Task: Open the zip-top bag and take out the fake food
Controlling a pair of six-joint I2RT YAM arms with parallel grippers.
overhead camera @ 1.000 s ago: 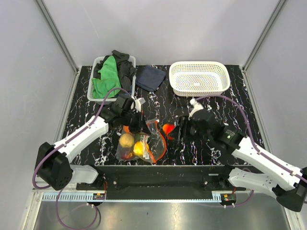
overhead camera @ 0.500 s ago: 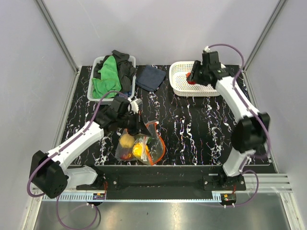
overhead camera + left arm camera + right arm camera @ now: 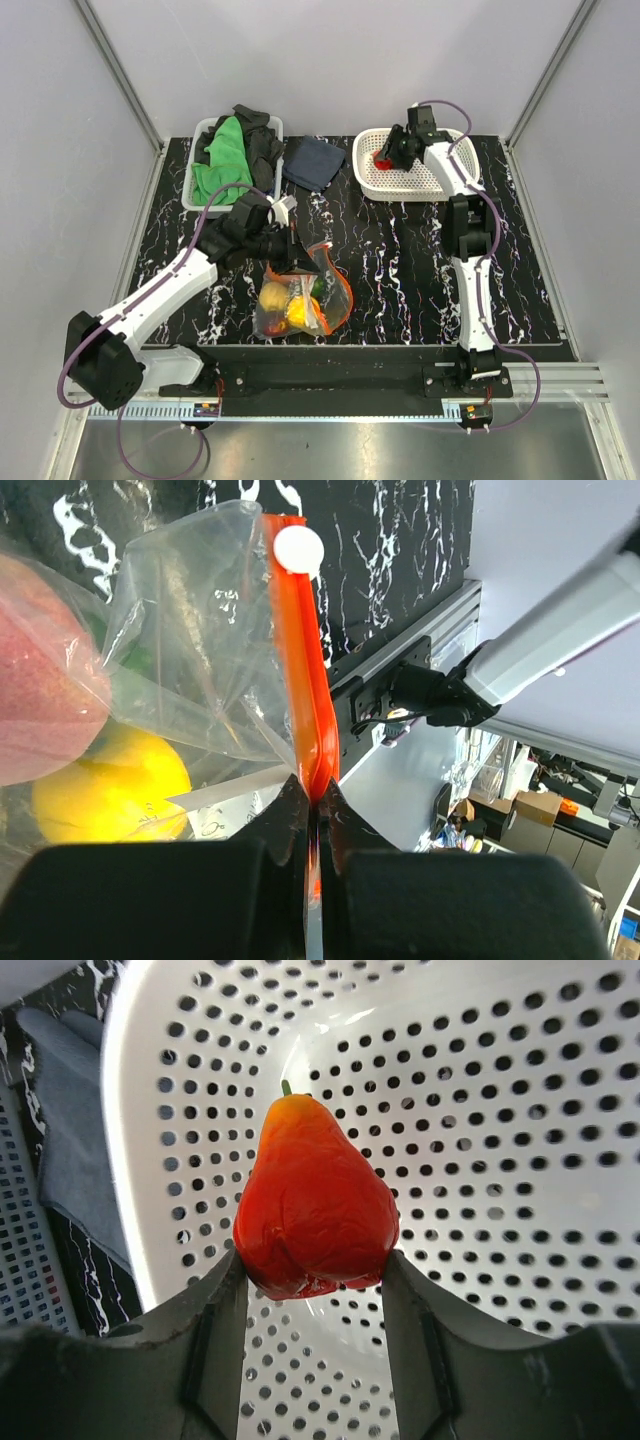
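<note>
On surface (image 3: 400, 260), 6 o'clock: zip-top bag (image 3: 305, 295) holding fake food (image 3: 274, 297), left tool (image 3: 290, 243) clamped on its 11 o'clock edge. 1 o'clock: white basket (image 3: 450, 185), right tool (image 3: 385, 158) above it gripping red fruit (image 3: 382, 161). 11 o'clock: cloth bin (image 3: 190, 192). 12 o'clock: blue cloth (image 3: 312, 162).

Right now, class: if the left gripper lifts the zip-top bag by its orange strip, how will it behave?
Probably floppy: the zip-top bag is thin, creased film. Likely bottom-heavy: the fake food bunches at one end. It may swing, since the left gripper pinches only the strip.
</note>
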